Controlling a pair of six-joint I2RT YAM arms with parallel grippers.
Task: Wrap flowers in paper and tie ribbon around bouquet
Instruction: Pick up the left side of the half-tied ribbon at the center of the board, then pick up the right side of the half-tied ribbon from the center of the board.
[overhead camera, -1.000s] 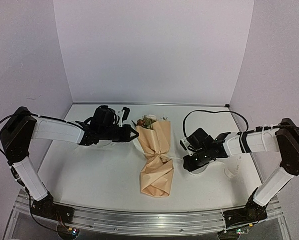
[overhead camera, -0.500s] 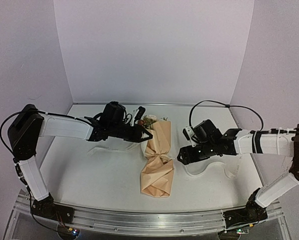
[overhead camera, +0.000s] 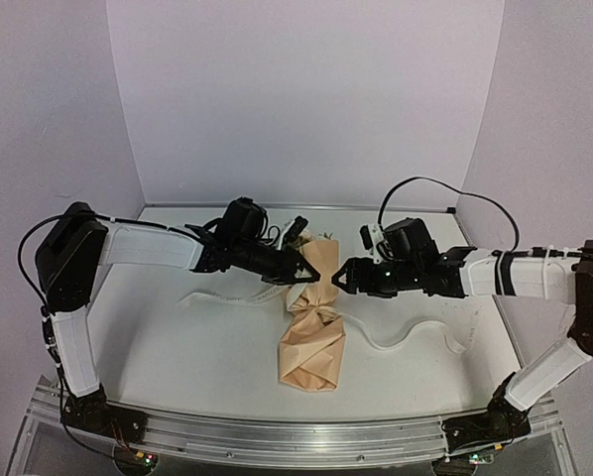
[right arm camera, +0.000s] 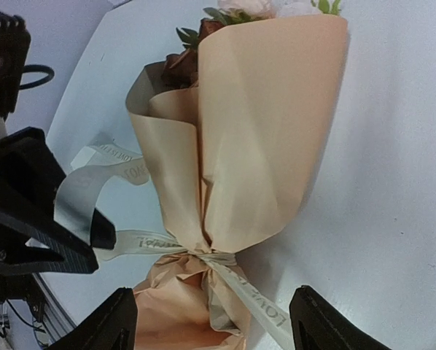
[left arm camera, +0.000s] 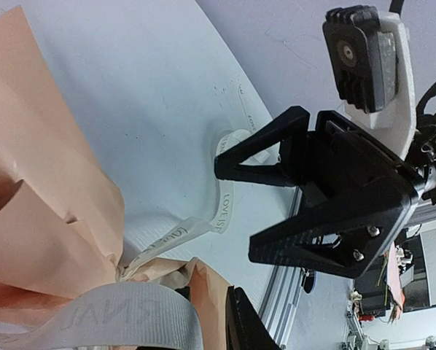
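1. Bouquet (overhead camera: pixel 311 342) is laid flat on the white desk (overhead camera: pixel 177 347), in the middle between the two arms, with its narrow crumpled end turned towards the arm bases.
2. Just behind that end the paper (right arm camera: pixel 276 131) is gathered into a waist, and the ribbon (right arm camera: pixel 251 297) is knotted around it. One loose tail is spread on the desk to the left, and a longer one is curled to the right.
3. The right tool (overhead camera: pixel 342 278) is held just to the right of the waist, with its fingers spread wide and nothing grasped.
4. The left tool (overhead camera: pixel 298 268) is placed close by the upper left side of the cone. A loop of ribbon is seen between its fingers, but whether it is clenched on it cannot be told.
5. Farthest away, the flowers (right arm camera: pixel 183 67) are seen at the wide end.
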